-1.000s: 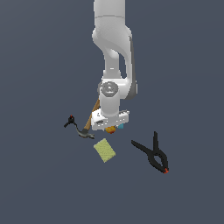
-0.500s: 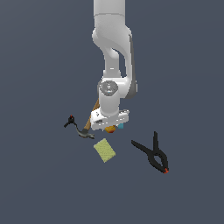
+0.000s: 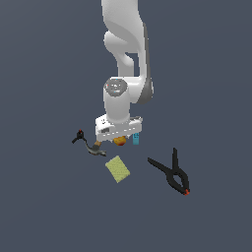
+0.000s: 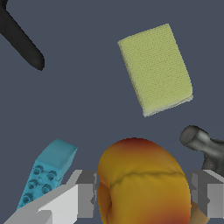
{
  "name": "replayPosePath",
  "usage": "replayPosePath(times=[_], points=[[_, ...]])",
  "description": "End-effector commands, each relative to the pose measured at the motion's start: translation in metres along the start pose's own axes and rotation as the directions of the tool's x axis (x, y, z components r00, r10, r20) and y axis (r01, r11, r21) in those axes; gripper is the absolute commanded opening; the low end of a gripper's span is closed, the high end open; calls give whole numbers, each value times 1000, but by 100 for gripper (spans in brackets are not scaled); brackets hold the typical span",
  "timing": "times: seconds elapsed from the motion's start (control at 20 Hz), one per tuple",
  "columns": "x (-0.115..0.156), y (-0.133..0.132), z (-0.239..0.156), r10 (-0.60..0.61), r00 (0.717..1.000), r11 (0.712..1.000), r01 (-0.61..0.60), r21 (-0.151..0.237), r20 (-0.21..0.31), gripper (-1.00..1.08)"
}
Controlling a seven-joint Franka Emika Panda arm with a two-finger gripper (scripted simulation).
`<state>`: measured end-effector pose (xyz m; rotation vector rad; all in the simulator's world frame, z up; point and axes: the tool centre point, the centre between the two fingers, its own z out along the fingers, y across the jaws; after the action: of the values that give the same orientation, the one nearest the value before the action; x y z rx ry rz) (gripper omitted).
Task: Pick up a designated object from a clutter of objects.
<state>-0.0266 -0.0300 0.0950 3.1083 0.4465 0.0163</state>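
A: Gripper (image 4: pixel 142 199) status?
B: Fingers either side of the fruit (image 4: pixel 142 183), pinching it. Fruit's lifted off floor.
A: Risk?
B: Round skin, could squirt out; finger may clip the hammer.

One fruit (image 4: pixel 142 183), one sponge (image 4: pixel 155 69), one hammer (image 3: pixel 95 148), two clamps (image 3: pixel 172 172), one teal block (image 4: pixel 46 173)

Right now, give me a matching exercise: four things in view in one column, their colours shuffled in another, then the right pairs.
Things:
1. fruit
2. sponge
3. brick
4. big clamp

Colours:
A. black
B. teal
C. pale yellow
D. orange-red with yellow

Pairs: 1-D, 2-C, 3-B, 4-A
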Motion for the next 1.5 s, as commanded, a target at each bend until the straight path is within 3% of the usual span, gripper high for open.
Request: replayPosePath(times=[0.0,0.95,1.45], points=[[0,8,-20,0,1000,1000,0,0,-1,-100],[6,79,-202,0,1000,1000,0,3,6,-100],[11,104,-260,0,1000,1000,0,3,9,-100]])
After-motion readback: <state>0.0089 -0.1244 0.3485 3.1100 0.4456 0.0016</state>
